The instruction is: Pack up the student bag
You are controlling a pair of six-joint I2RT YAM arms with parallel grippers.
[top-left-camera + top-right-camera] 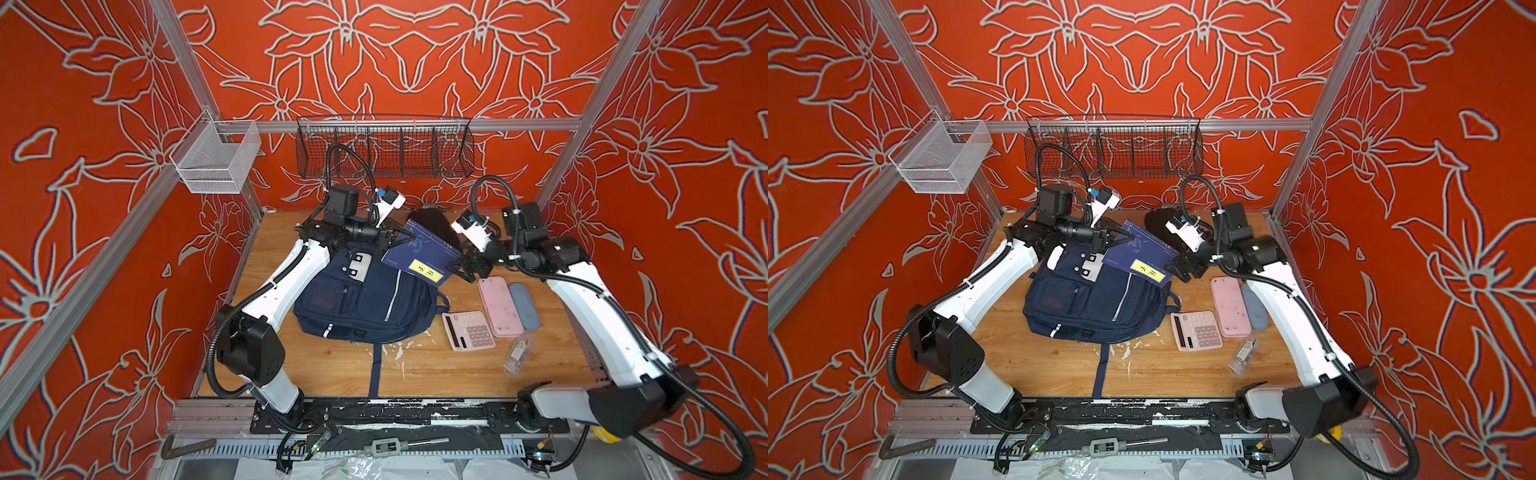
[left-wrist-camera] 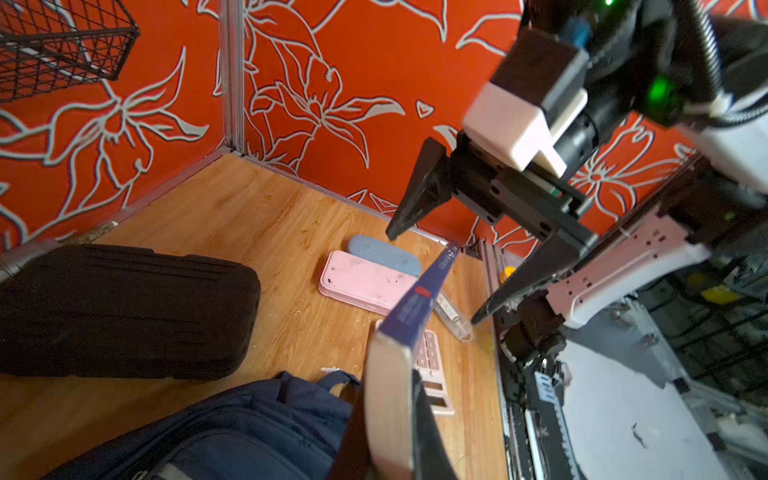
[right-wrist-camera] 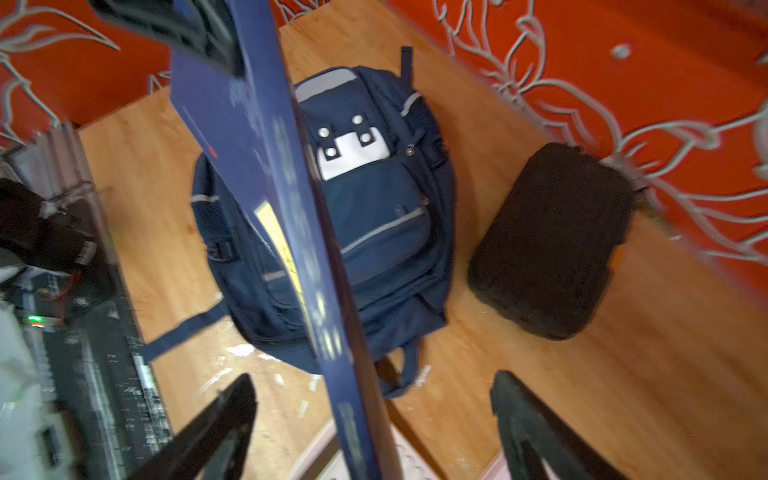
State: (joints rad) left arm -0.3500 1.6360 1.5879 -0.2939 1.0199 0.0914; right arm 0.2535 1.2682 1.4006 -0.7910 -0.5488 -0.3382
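Student bag (image 1: 365, 303) lies flat at mid-worktop (image 1: 316, 365), front pockets up, one strap trailing toward the near edge; left gripper (image 1: 404, 238) clenched on a corner of the blue book (image 1: 424, 253), which hangs tilted over the bag's far end; right gripper (image 1: 463, 268) spread wide at the book's opposite edge, jaws clear of it on both sides; black case (image 1: 434, 222) behind; calculator (image 1: 469, 334) and pink case (image 1: 498, 305) to the right.

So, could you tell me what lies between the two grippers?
The navy book spans it: the left gripper is shut on one end, the right gripper open at the other, shown in both top views.
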